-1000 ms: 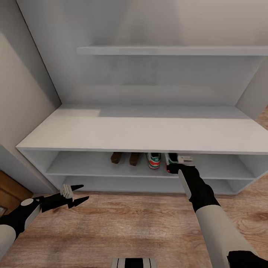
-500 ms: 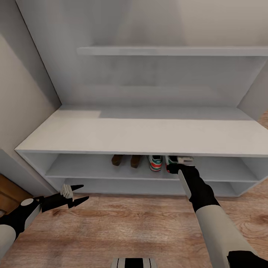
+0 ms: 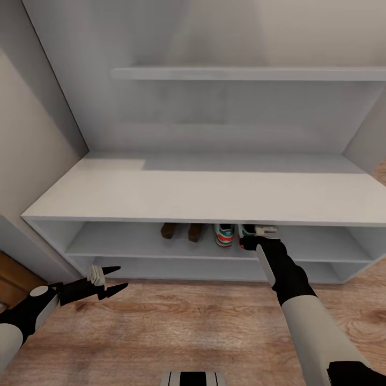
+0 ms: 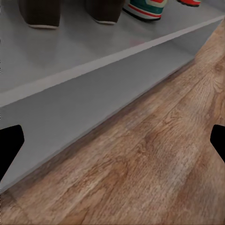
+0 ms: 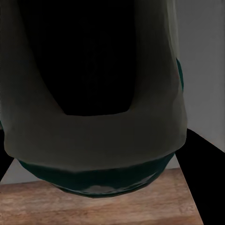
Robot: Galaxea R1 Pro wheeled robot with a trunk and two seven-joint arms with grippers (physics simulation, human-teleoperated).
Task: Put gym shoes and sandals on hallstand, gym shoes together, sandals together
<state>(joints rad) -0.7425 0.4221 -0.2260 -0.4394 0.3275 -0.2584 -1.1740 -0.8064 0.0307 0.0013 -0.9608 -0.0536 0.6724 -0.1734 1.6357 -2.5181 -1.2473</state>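
The pale grey hallstand (image 3: 203, 195) stands in front of me. On its upper shelf tier the two brown sandals (image 3: 181, 230) sit side by side, and one gym shoe (image 3: 223, 234) stands just right of them. The second gym shoe (image 3: 246, 237) is at the shelf's front edge beside the first, with my right gripper (image 3: 258, 234) shut on its heel end. Its dark opening and green heel (image 5: 93, 154) show very close in the right wrist view. My left gripper (image 3: 122, 277) hangs open over the corridor floor (image 3: 187, 321), left of the shoes, holding nothing. The sandals (image 4: 70, 11) also appear in the left wrist view.
A beige wall (image 3: 27, 150) closes in on the left, with a brown wooden piece (image 3: 13, 279) low beside it. A floating shelf (image 3: 246, 73) juts from the back panel above the bench top. The lower tier (image 3: 214, 265) holds nothing visible.
The view shifted slightly between the oldest frame and now. Neither arm nor any shoe has visibly moved.
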